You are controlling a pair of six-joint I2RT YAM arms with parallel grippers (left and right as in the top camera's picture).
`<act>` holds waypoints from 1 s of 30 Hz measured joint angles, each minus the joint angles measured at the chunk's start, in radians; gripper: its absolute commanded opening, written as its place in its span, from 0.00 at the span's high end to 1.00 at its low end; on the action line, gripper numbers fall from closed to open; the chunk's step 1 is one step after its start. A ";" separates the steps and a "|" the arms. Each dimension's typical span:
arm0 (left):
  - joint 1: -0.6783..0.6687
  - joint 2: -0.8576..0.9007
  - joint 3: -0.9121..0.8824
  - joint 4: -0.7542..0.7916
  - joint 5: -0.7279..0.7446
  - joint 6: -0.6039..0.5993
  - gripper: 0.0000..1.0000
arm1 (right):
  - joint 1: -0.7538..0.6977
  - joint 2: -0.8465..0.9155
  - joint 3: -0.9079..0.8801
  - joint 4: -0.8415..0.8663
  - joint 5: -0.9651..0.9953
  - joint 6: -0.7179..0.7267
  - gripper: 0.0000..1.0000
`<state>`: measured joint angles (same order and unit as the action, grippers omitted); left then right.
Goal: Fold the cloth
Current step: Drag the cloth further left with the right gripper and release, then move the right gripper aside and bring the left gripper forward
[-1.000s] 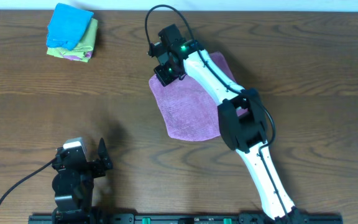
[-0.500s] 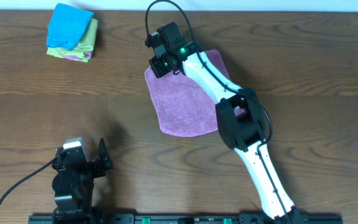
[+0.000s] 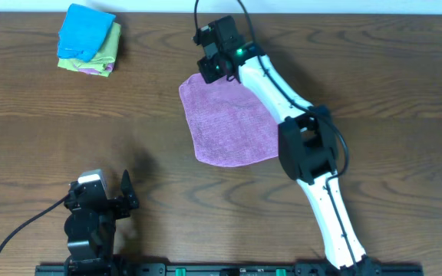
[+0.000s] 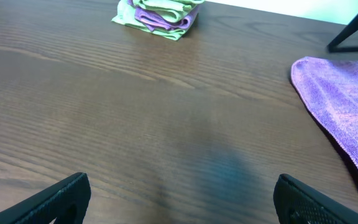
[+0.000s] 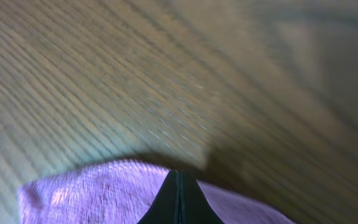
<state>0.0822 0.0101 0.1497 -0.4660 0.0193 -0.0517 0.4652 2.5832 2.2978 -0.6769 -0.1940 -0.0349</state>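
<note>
- The cloth lies spread on the desk, a little right of centre, with a rounded near edge and no crease showing.
- The right pincer is at the cloth's far-left corner. In the wrist view its tips are pressed together with purple fabric on both sides, but it has no grip on the cloth.
- The left pincer sits at the near left with its tips spread wide and holds nothing. It is well apart from the cloth.
- The step in hand looks like straightening the cloth flat before the first fold.
- For the first fold, lift the corner only enough to clear the fabric, then carry it toward the near-right edge so the rest does not drag.
- Nothing grips the cloth, so a slow, steady sweep is safer than a quick one.
- Lay the corner down edge to edge before letting go, or the fold will land skewed.
- The stack of folded cloths at the far left is out of the way.
</note>
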 measured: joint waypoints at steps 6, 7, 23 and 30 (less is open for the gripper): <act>0.000 0.000 0.000 0.000 0.000 0.000 0.05 | -0.025 -0.173 0.010 -0.195 0.084 -0.053 0.99; 0.000 0.000 0.000 0.000 0.000 0.000 0.05 | -0.031 -0.205 0.013 -0.228 0.093 -0.058 0.99; 0.000 0.000 0.000 0.001 0.000 0.000 0.05 | -0.071 -0.510 0.042 -0.906 0.132 -0.075 0.98; 0.000 0.000 -0.010 0.099 0.160 -0.145 0.05 | -0.109 -0.670 0.042 -0.969 0.132 -0.075 0.99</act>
<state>0.0822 0.0101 0.1398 -0.3672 0.1791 -0.1967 0.3565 1.9133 2.3398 -1.6463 -0.0620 -0.1101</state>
